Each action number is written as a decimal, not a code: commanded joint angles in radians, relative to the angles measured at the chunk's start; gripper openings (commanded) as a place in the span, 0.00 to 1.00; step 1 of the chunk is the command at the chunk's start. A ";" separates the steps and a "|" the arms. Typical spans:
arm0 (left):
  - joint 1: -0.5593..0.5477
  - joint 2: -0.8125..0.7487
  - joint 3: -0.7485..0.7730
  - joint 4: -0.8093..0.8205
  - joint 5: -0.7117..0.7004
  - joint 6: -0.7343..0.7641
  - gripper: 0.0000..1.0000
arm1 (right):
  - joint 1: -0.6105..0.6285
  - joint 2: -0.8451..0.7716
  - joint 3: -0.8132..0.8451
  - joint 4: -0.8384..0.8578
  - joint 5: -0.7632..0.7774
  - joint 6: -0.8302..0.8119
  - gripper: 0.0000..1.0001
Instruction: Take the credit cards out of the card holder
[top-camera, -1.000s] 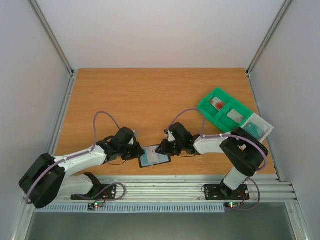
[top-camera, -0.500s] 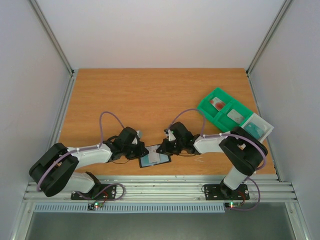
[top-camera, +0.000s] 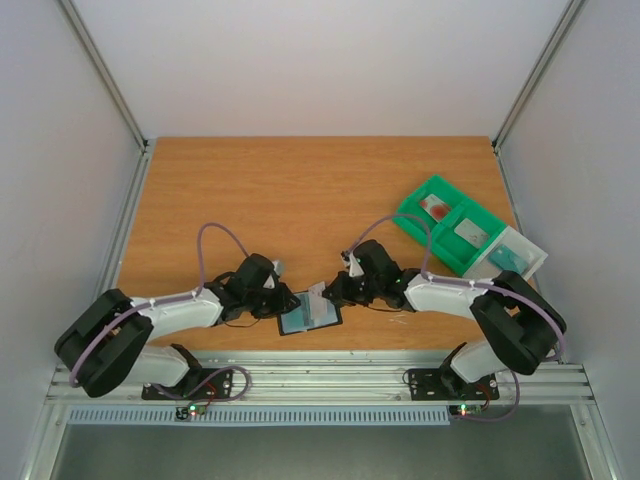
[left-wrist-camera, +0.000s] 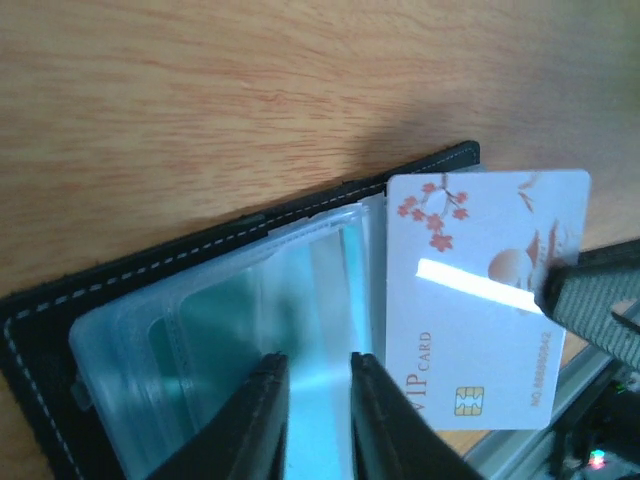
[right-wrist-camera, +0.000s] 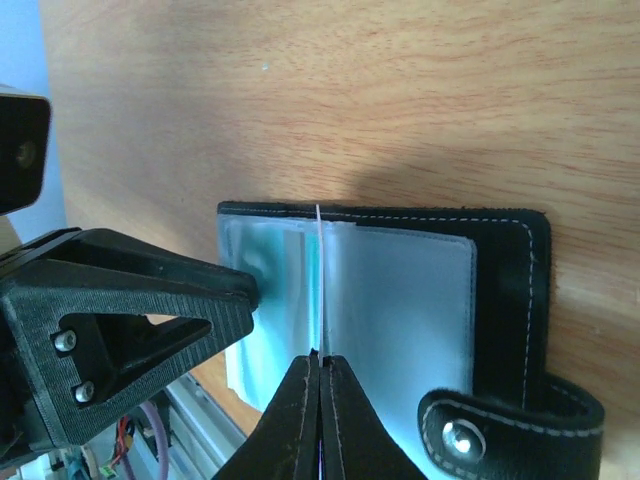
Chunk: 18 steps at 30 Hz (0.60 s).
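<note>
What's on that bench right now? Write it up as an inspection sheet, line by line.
Surface: wood-grain table top, no spills seen.
Job's things: card holder lies open near the front edge, its clear sleeves showing; one card with a blossom print is raised out of it.
Clutter: green tray at the right, with a red item in it and a teal item in the clear end section.
Grippers: left gripper narrowly open, tips on the sleeves; right gripper shut on the card.
Cables: purple cables looped along both arms.
Surroundings: white walls, metal rail in front.
</note>
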 joint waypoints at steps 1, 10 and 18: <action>-0.006 -0.056 -0.003 -0.006 -0.007 -0.026 0.25 | -0.003 -0.063 -0.005 -0.055 0.034 0.002 0.01; -0.013 -0.227 0.018 -0.029 0.054 -0.073 0.48 | -0.003 -0.197 0.000 -0.027 -0.028 0.035 0.01; -0.013 -0.330 -0.031 0.094 0.082 -0.156 0.49 | -0.004 -0.284 -0.018 0.066 -0.071 0.133 0.01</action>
